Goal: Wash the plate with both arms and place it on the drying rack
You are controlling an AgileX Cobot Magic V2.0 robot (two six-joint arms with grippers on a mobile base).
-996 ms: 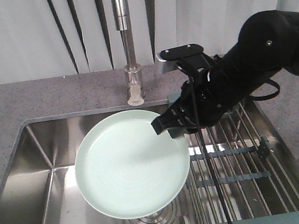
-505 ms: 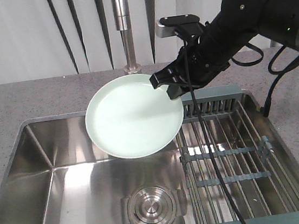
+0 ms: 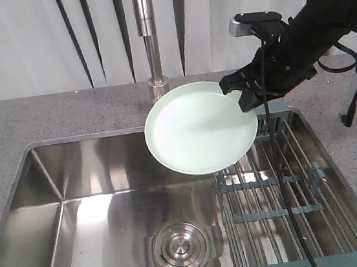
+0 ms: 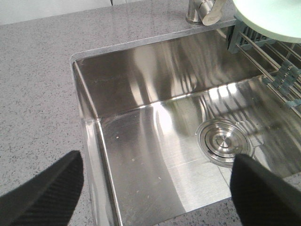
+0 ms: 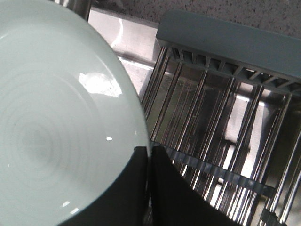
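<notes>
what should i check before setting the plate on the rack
1. Right gripper shut on plate rim: ok.
2. Plate over rack: not ok, only its right edge overlaps; most hangs above the sink.
3. Rack rods free of other dishes: ok where visible.
4. Cable clear of rack: not ok, it hangs across the rods.
5. Left gripper out of the way: ok, open, apart from the plate.
6. Plate clean: cannot tell.

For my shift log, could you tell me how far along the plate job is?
Done: the plate is out of the sink. In hand: the right gripper holds it by the rim at the drying rack edge; the left gripper is open, empty. Left: setting it on the rack.
</notes>
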